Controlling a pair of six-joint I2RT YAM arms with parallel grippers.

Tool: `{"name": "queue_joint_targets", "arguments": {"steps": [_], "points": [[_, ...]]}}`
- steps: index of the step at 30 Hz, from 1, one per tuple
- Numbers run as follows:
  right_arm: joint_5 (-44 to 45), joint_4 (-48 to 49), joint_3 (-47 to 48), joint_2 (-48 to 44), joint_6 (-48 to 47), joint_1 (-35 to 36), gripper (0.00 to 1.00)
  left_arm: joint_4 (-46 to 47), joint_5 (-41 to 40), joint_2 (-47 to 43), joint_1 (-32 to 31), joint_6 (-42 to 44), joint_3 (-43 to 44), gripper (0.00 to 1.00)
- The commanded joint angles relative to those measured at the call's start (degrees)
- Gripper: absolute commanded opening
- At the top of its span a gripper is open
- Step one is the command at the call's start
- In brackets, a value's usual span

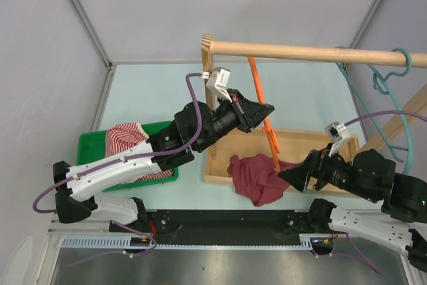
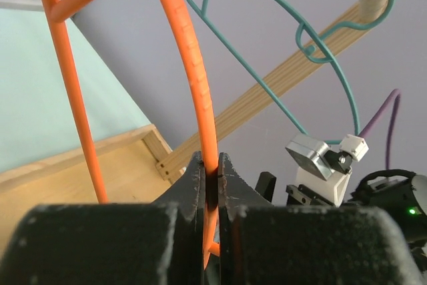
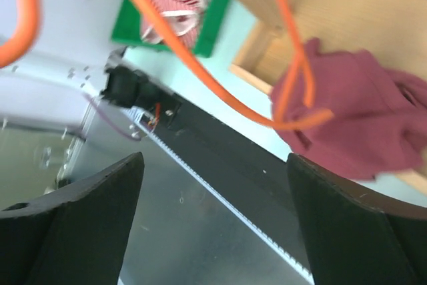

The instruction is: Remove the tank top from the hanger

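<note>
An orange hanger (image 1: pixel 261 101) hangs from the wooden rod (image 1: pixel 313 52). My left gripper (image 1: pixel 267 110) is shut on its orange wire, seen in the left wrist view (image 2: pixel 197 91) pinched between the fingers. The maroon tank top (image 1: pixel 257 176) lies crumpled at the front edge of the wooden tray (image 1: pixel 293 143), off the hanger; it shows in the right wrist view (image 3: pixel 360 118) with the hanger's end (image 3: pixel 293 121) over it. My right gripper (image 1: pixel 288 177) is open and empty, just right of the tank top.
A green bin (image 1: pixel 90 148) with a red-and-white striped cloth (image 1: pixel 127 139) sits at the left. A teal hanger (image 1: pixel 390 78) hangs at the rod's right end. A black rail (image 1: pixel 220 221) runs along the near edge.
</note>
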Motion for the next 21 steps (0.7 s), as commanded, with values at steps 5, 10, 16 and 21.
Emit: {"name": "queue_joint_targets", "arguments": {"steps": [5,10,16,21], "points": [[-13.05,17.37,-3.94,0.94,-11.69,0.07,0.8,0.86,6.74,-3.63,0.36,-8.23,-1.0,0.0],[-14.63,20.27,-7.28,-0.54,-11.79,0.07,0.66,2.53,8.06,-6.27,0.44,-10.34,-3.46,0.0],[-18.94,23.52,-12.03,-3.27,-9.15,0.16,0.54,3.23,8.32,-8.64,0.36,-11.57,-4.96,0.0],[-19.65,25.37,-13.96,-5.29,-5.29,0.16,0.3,4.03,8.94,-8.91,0.44,-11.92,-5.4,0.0]]}}
